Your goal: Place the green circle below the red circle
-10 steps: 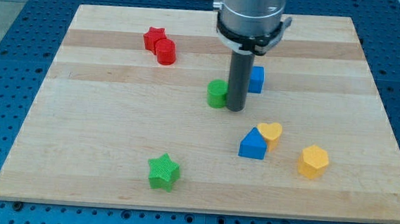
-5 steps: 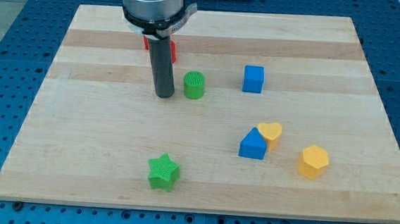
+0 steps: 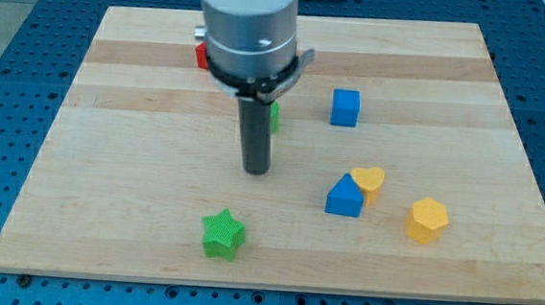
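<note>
Presently my tip (image 3: pixel 255 170) is being held on bare board, just below the green circle (image 3: pixel 274 115), which is being mostly hidden behind the rod. Only a red sliver (image 3: pixel 200 55) is being shown beside the arm; its shape cannot be told.

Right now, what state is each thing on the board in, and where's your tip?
My tip: down on the board, just below the green circle, above the green star.
Green circle: mostly hidden behind the rod, only a sliver shows.
Red block: mostly hidden behind the arm, shape unclear.
Blue cube: alone, upright.
Blue block: touching the yellow heart.
Yellow hexagon: alone.
Green star: alone, flat.
</note>
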